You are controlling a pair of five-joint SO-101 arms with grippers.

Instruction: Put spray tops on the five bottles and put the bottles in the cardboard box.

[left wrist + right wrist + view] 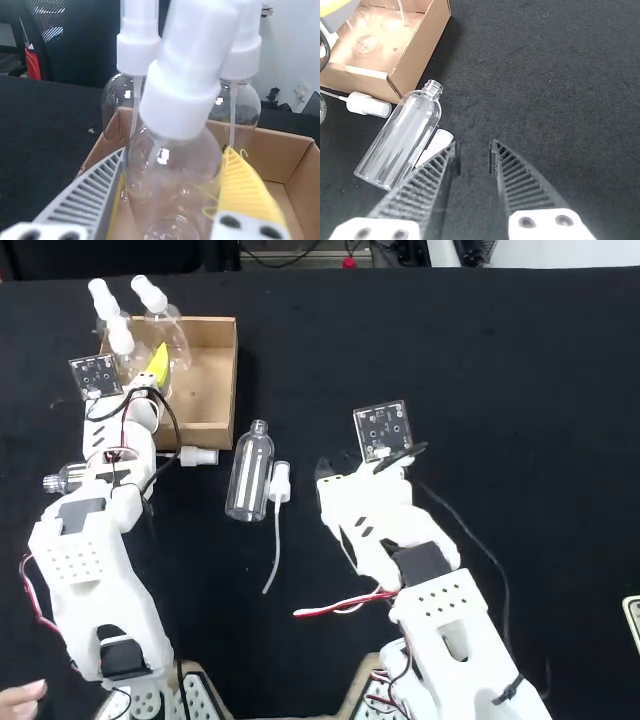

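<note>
- The right gripper (472,150) hangs low over the black table (450,360) with its ribbed fingers a little apart and nothing between them.
- One finger covers part of a loose spray top (437,142). In the high view this top (280,483) lies just beside the capless bottle, with its thin tube trailing back toward the arms.
- The capless bottle (250,470) lies on its side between the two arms, its open neck toward the cardboard box (215,370). In the right wrist view the bottle (402,137) is fully clear of the gripper.
- A second spray top (200,455) lies just beside the near wall of the box.
- A clear rounded object (60,478) sits beside the left arm and is partly hidden by it, so I cannot tell what it is.
- The left gripper (150,370) is over the box, its grey and yellow fingers clamped on a held bottle (160,185) that wears a white spray top. The bottle's base is cut off, so I cannot tell whether it touches the box floor.
- Two capped bottles (137,45) (240,50) stand behind it in the box. The held bottle hides much of both.
- Of the box (280,150), the far wall and parts of the side walls show past the bottles.
</note>
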